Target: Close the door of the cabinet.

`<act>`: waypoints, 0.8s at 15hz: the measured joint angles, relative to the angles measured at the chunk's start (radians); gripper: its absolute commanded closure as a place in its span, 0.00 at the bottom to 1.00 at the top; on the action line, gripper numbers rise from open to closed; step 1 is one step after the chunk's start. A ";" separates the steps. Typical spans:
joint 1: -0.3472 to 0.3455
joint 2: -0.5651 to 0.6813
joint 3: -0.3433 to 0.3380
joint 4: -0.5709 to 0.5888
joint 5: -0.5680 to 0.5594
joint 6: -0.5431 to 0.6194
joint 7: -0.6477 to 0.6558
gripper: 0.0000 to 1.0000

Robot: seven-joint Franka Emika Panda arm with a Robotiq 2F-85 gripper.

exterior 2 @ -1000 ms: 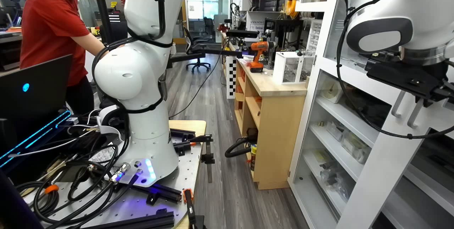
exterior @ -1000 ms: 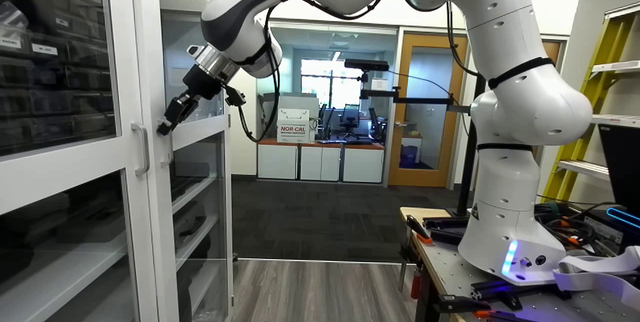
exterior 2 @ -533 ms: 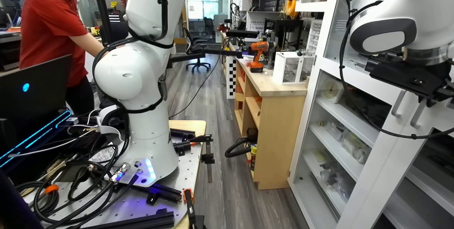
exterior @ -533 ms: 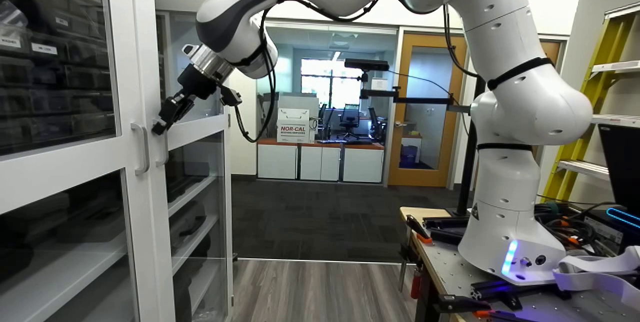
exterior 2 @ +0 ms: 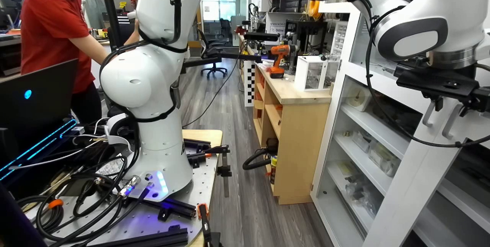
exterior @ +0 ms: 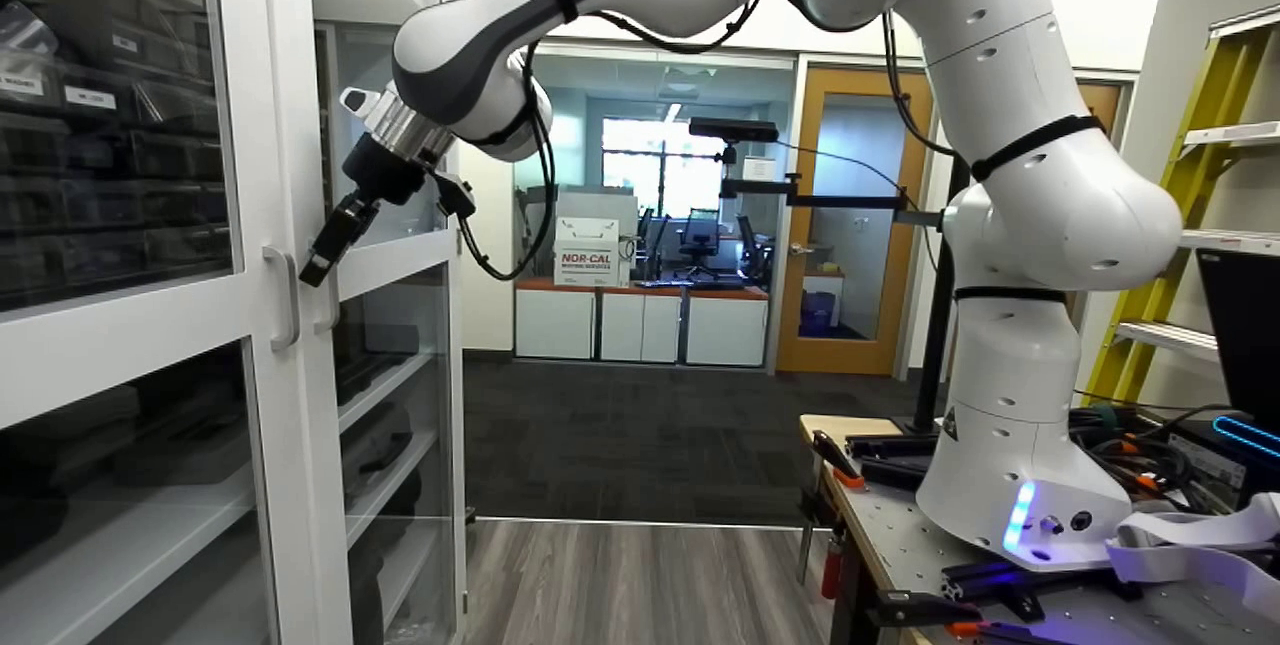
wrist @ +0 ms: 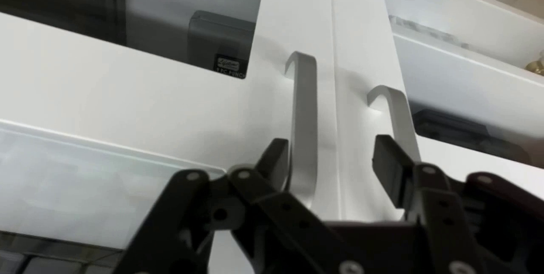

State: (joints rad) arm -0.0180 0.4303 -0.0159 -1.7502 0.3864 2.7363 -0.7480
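Note:
A white glass cabinet has two doors that look nearly flush. The right door's handle (exterior: pixel 329 303) stands beside the left door's handle (exterior: pixel 285 297); both handles also show in an exterior view (exterior 2: pixel 453 120) (exterior 2: pixel 429 113). The wrist view looks upside down: there the right door's handle (wrist: pixel 305 125) is on the left and the left door's handle (wrist: pixel 401 121) on the right. My gripper (wrist: pixel 331 162), also in both exterior views (exterior: pixel 318 270) (exterior 2: pixel 451 107), is open before the handles' upper ends. The right door's handle lies between its fingers; contact cannot be told.
A table (exterior 2: pixel 212 139) carries the robot base, cables and clamps. A wooden workbench (exterior 2: pixel 302 143) with an orange drill (exterior 2: pixel 280 61) adjoins the cabinet. A person in red (exterior 2: pixel 53 28) stands behind the arm. A yellow ladder (exterior: pixel 1150 325) leans at the right.
The right door swung slightly inward between the earlier frames. My gripper has since turned about its axis, its fingertips now lower and spread across the handles. The person's hand has risen.

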 measured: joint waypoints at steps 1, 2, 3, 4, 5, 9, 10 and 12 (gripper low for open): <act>-0.002 0.002 0.008 -0.001 -0.040 0.000 0.028 0.06; -0.003 0.003 0.013 -0.002 -0.079 0.000 0.059 0.02; -0.002 0.003 0.015 -0.004 -0.121 0.000 0.094 0.00; 0.000 0.003 0.016 -0.006 -0.162 0.000 0.127 0.00; 0.002 0.003 0.016 -0.008 -0.202 0.000 0.159 0.00; 0.001 0.002 -0.006 -0.011 -0.357 0.001 0.277 0.00; 0.000 0.001 -0.024 -0.010 -0.395 0.001 0.311 0.00; -0.001 -0.003 -0.062 -0.012 -0.454 -0.005 0.375 0.00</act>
State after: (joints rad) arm -0.0193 0.4272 -0.0783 -1.7619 -0.0674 2.7311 -0.3726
